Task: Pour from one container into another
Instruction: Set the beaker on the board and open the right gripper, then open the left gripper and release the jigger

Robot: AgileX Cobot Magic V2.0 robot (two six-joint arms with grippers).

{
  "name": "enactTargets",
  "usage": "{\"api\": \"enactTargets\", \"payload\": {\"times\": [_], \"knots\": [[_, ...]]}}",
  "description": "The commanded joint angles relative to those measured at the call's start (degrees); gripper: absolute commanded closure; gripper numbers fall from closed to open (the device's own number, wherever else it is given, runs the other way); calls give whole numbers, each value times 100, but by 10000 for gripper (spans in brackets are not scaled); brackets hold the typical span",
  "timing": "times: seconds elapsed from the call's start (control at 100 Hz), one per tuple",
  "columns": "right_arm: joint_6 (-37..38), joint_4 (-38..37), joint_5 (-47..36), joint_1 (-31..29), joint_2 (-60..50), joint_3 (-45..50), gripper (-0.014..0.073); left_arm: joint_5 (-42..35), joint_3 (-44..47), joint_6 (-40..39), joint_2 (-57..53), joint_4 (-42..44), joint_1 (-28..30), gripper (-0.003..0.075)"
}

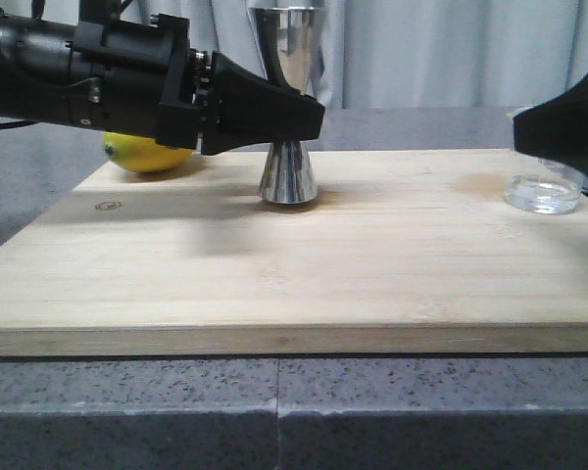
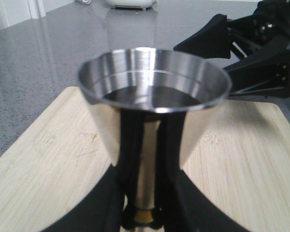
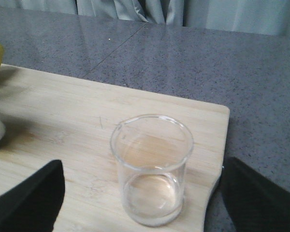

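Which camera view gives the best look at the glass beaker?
The right wrist view: the whole beaker shows close up, upright on the board, with its lip and a little clear liquid. The front view shows only its lower part at the right edge. The left wrist view does not show it.

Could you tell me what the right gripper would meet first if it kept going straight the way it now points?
Most likely the glass beaker, standing between its open fingers.

Upright beaker (image 3: 151,169), upright jigger (image 1: 288,117)
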Motion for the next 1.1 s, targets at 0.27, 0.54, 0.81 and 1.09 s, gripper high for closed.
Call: {"api": "enactTargets", "payload": {"times": [0.27,0.54,0.81,1.09], "knots": [[82,-74,3109,-7,-1832,-822,-22,606,-159,-17,-266,-485,-54,713],[529,-590,3526,-85,-2414,-869,-22,606,-159,-17,-266,-485,-54,713],[569,-599,3527,-694,-2648,-869,-22,606,-159,-17,-266,-485,-54,713],[569,-863,3441,-1053,-3053,-869,-22,606,-159,-17,-266,-485,-54,713]]}}
